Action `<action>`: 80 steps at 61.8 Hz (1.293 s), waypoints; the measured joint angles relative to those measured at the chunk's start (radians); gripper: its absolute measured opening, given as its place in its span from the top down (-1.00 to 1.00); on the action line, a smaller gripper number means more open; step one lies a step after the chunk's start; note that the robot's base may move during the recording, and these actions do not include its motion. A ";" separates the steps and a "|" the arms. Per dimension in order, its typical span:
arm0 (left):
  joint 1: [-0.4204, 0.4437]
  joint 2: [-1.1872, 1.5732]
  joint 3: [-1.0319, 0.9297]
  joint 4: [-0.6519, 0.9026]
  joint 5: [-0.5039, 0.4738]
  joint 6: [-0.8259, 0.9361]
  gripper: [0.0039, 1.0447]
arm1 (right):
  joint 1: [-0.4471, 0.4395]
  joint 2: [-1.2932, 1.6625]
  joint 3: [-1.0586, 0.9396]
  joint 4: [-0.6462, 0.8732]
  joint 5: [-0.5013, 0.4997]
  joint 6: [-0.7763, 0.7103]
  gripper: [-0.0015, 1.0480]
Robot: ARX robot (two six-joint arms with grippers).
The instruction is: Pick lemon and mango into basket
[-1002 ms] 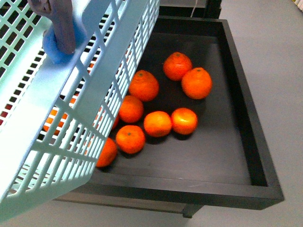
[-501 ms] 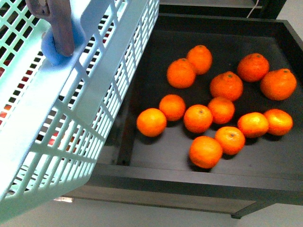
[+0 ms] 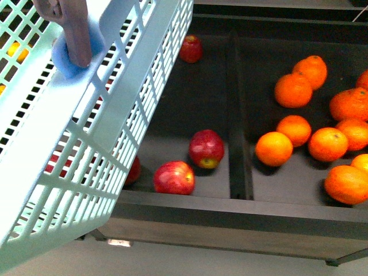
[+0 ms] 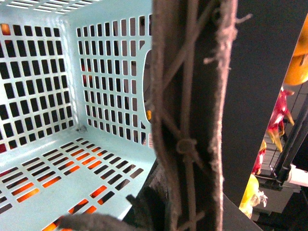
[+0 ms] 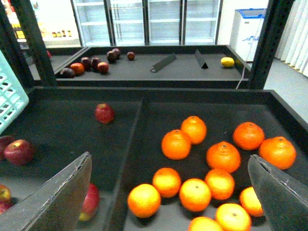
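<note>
The light teal basket [image 3: 86, 144] hangs tilted across the left of the front view, in front of the black tray. My left gripper [image 4: 180, 202] is shut on its brown handle [image 4: 192, 110], which has ties wound round it; the basket's slotted floor [image 4: 57, 173] looks empty. My right gripper [image 5: 168, 197] is open above a pile of oranges [image 5: 192, 192], with nothing between its fingers. A small yellow oval fruit, seemingly the lemon [image 5: 227, 61], lies on the far tray. The mango is out of view.
A divider [image 3: 238, 115] splits the black tray [image 3: 230, 213]: red apples [image 3: 206, 147] on the left, oranges [image 3: 293, 89] on the right. Dark fruit [image 5: 91, 63] sits on the far tray. A black shelf post [image 5: 262, 43] stands right. Something yellow [image 3: 20, 53] shows through the basket slots.
The front view has shifted left along the tray: the oranges slid to the right of the picture and the apple compartment came into sight. The basket keeps its place in the view.
</note>
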 joint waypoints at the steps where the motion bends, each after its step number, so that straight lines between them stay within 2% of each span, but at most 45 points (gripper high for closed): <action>1: 0.000 0.000 0.000 0.000 0.000 0.000 0.90 | 0.000 0.000 0.000 0.000 0.000 0.001 -0.83; 80: 0.001 -0.002 0.000 0.000 -0.003 0.001 0.90 | 0.000 0.001 0.000 0.000 -0.003 0.000 -0.83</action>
